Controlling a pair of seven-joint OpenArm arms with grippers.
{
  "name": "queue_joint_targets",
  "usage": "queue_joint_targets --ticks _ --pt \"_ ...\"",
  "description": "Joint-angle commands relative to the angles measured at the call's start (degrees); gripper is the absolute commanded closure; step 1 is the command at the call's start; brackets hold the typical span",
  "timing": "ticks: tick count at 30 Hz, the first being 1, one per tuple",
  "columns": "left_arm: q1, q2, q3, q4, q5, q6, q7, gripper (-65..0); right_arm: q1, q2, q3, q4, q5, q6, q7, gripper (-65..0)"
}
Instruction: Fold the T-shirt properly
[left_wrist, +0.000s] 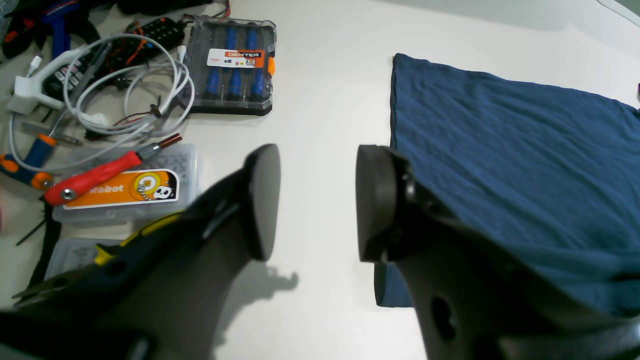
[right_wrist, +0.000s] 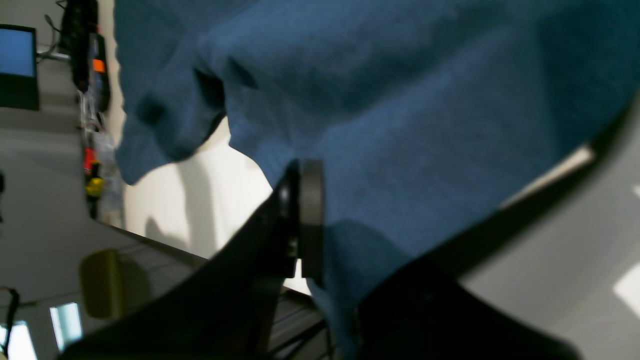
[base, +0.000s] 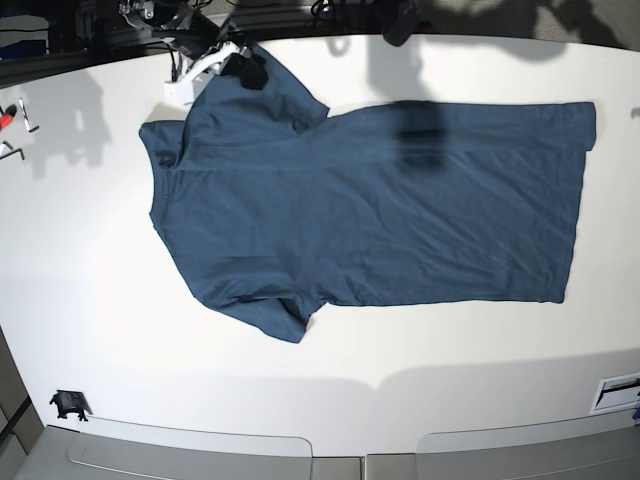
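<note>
The dark teal-blue T-shirt (base: 380, 220) lies spread flat on the white table (base: 100, 330), neck to the left and hem to the right. My right gripper (base: 247, 68) sits at the far sleeve. In the right wrist view that gripper (right_wrist: 327, 225) is shut on the T-shirt (right_wrist: 400, 125): one round pad (right_wrist: 311, 215) presses the cloth and the other finger is hidden under the fabric. My left gripper (left_wrist: 317, 200) hangs open over bare table, just beside the T-shirt's (left_wrist: 500, 150) straight edge, with nothing between its pads.
Tools crowd the table beside my left gripper: a clear screwdriver case (left_wrist: 230, 65), a coiled white cable (left_wrist: 130, 85), a red-handled screwdriver (left_wrist: 95, 175) on a clear box with an orange label (left_wrist: 125, 192). A small black clip (base: 68, 403) lies near the table's front left corner.
</note>
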Motion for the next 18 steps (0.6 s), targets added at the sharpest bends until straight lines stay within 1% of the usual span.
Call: queue_joint_targets --ticks 1,3,4,5,8,11,14,18 --pt "0.2 -1.4 -0.7 0.8 -1.2 -0.3 -1.4 -23.0 0.1 0.4 0.1 0.8 2.7 0.5 0.6 0.0" --pt "0.2 -1.4 -0.7 0.7 -1.2 -0.3 -1.4 -23.0 0.9 0.4 0.1 0.9 4.5 1.6 0.6 0.0" --pt "0.2 -1.4 -0.7 0.7 -1.2 -0.3 -1.4 -23.0 1.6 0.4 0.1 1.1 4.7 2.7 0.5 0.0" --pt "0.2 -1.4 -0.7 0.7 -1.2 -0.3 -1.4 -23.0 2.4 0.5 -0.1 1.2 4.7 3.1 0.5 0.0" --pt "0.2 -1.4 -0.7 0.8 -1.2 -0.3 -1.4 -23.0 6.1 0.4 -1.2 1.4 4.7 3.1 0.5 0.0" --pt "0.2 -1.4 -0.7 0.7 -1.2 -0.3 -1.4 -23.0 10.5 0.4 -3.8 1.4 3.6 3.1 0.7 0.0" --pt "0.2 -1.4 -0.7 0.8 -1.2 -0.3 -1.4 -23.0 15.1 0.4 -7.6 1.3 -1.4 3.1 2.7 0.0" --pt "0.2 -1.4 -0.7 0.7 -1.2 -0.3 -1.4 -23.0 20.7 0.4 -13.4 1.3 -13.2 3.1 8.6 0.0"
